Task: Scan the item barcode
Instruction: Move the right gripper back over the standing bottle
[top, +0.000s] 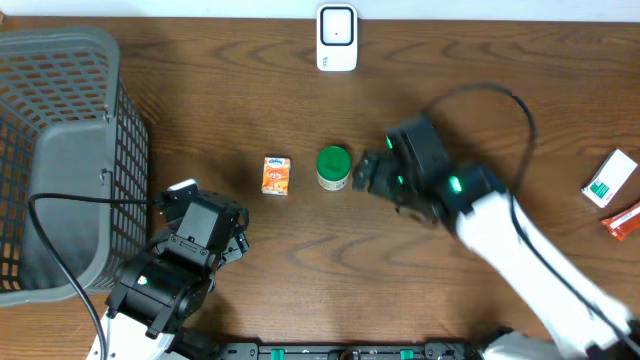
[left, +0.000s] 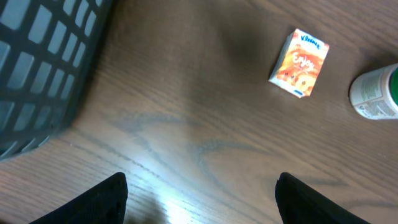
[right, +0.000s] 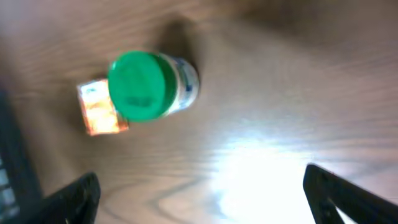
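Observation:
A small jar with a green lid (top: 333, 167) stands mid-table, with an orange tissue pack (top: 277, 175) just left of it. The white barcode scanner (top: 337, 38) stands at the far edge. My right gripper (top: 366, 176) is open just right of the jar, not touching it. In the right wrist view the jar (right: 149, 86) and the pack (right: 99, 112) lie ahead of the open gripper (right: 202, 193), blurred. My left gripper (top: 238, 232) is open and empty near the front left. Its wrist view shows the gripper (left: 200, 199) over bare wood, with the pack (left: 300, 63) and jar (left: 376, 92) far ahead.
A grey mesh basket (top: 60, 160) fills the left side and shows at the left wrist view's upper left as the basket (left: 43, 62). A white-and-green box (top: 610, 178) and a red item (top: 622, 220) lie at the right edge.

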